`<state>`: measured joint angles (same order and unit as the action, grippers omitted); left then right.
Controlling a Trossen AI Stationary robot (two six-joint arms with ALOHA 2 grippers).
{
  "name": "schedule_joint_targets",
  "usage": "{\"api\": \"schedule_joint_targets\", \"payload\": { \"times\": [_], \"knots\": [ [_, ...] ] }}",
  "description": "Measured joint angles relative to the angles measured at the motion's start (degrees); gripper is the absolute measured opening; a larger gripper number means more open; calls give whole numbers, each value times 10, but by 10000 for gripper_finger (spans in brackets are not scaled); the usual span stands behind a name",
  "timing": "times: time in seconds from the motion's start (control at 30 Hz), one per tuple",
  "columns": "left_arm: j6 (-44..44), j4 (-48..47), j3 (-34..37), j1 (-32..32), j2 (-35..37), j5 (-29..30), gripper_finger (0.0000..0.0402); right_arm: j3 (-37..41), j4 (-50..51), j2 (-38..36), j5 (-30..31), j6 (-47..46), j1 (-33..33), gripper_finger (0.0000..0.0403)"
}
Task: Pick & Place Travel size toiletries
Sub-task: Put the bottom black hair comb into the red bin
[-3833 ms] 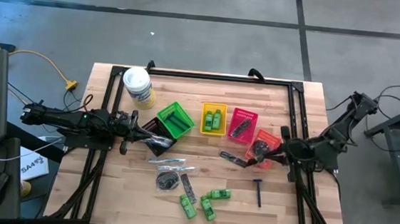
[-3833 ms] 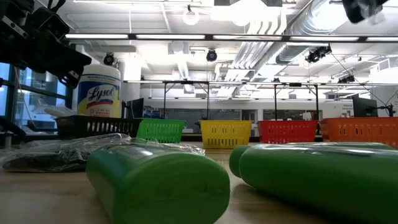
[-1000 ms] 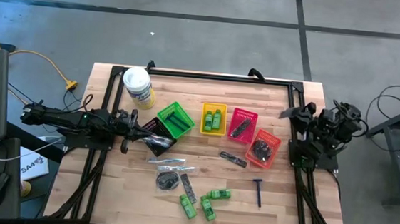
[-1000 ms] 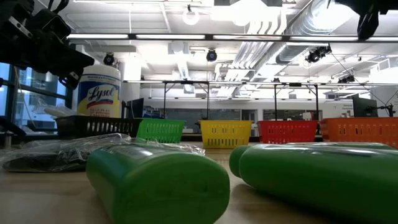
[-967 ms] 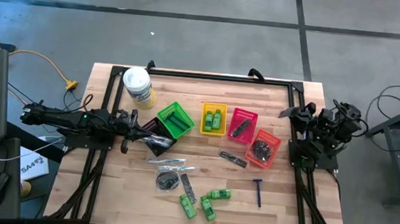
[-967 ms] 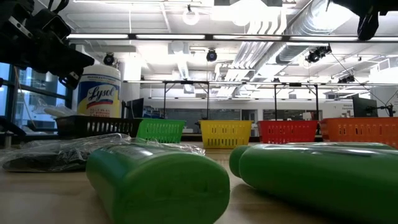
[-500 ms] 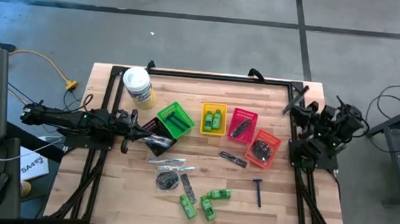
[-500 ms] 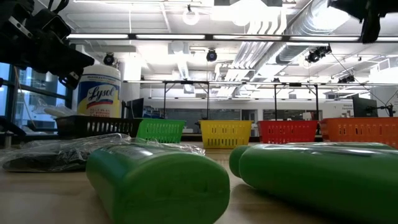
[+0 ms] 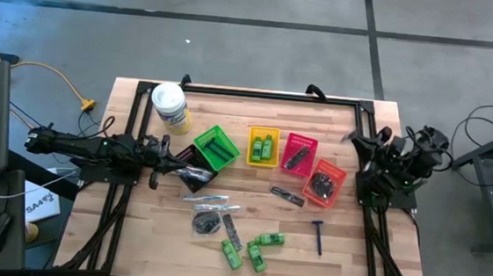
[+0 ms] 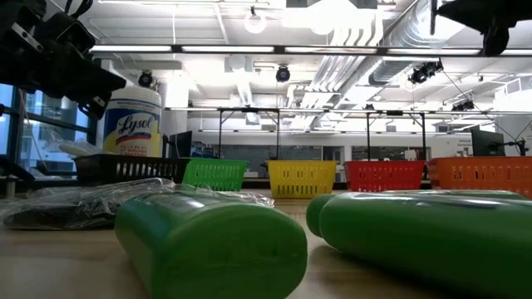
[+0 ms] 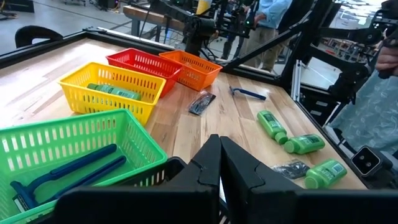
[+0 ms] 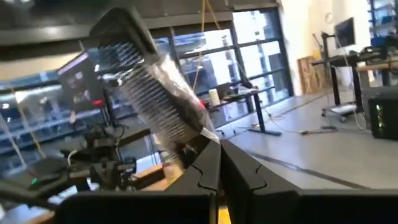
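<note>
**Wrapped comb being held at the table's 3 o'clock edge**

A pale wood-plank table [image 9: 133,235] is being seen over grey concrete floor. Ribbed plastic baskets are being displayed in a row: green basket [image 9: 216,147], yellow basket [image 9: 263,145], red basket [image 9: 298,154], orange basket [image 9: 326,182]. The right gripper [image 9: 357,136], at 3 o'clock, is being kept pinched on a dark toothed comb [image 12: 149,99] in clear wrap. The left gripper [image 11: 219,163], at 9 o'clock, is being held pressed together. Glossy green bottles [image 9: 255,249] and a razor [image 9: 318,235] are being left lying toward 6 o'clock.
</note>
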<state>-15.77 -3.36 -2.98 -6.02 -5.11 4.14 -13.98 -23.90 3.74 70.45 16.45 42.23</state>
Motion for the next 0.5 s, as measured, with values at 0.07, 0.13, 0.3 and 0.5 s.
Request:
{"api": "schedule_joint_targets", "payload": {
  "times": [0.07, 0.13, 0.3, 0.5],
  "knots": [
    [0, 0, 0, 0, 0, 0, 0, 0, 5, 6, 15, 0, 0, 3],
    [0, 0, 0, 0, 0, 0, 0, 0, -1, 5, 10, -7, 0, 3],
    [0, 0, 0, 0, 0, 0, 0, 0, -4, 5, 0, -12, 0, 3],
    [0, 0, 0, 0, 0, -1, 0, 0, -2, 5, 0, -18, 0, 3]
  ]
}}
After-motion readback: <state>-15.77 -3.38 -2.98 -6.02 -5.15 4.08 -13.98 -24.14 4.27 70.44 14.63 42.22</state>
